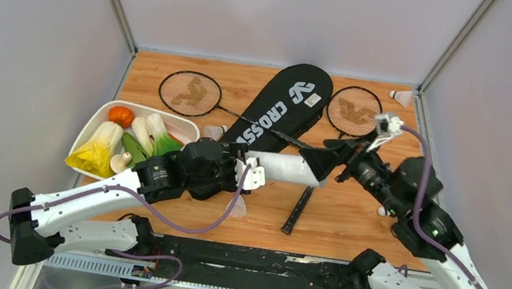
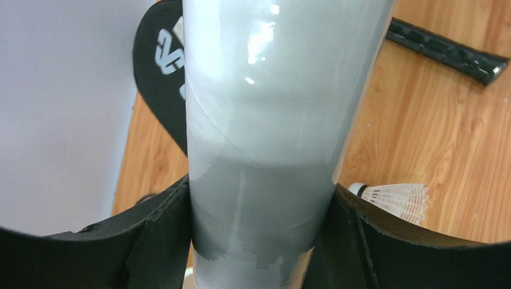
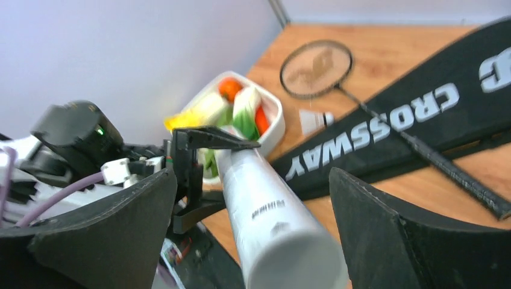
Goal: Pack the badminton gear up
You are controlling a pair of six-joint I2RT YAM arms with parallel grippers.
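My left gripper [image 1: 255,171] is shut on the long white tube [image 1: 285,169] and holds it tilted above the table. In the left wrist view the tube [image 2: 265,108] fills the gap between the fingers [image 2: 150,235]. My right gripper [image 1: 327,161] is open, with a jaw on each side of the tube's free end [image 3: 289,253], not touching it. The black CROSSWAY bag [image 1: 281,109] lies behind. One racket [image 1: 190,93] lies left with its shaft across the bag, and the other racket [image 1: 354,111] lies right. Shuttlecocks lie at the back right [image 1: 400,97], by the bag [image 1: 214,132] and under the left gripper [image 2: 395,200].
A white tray [image 1: 91,127] of toy vegetables sits at the left, next to my left arm. A black racket handle [image 1: 297,210] lies on the wood near the front. Grey walls close in the table on three sides.
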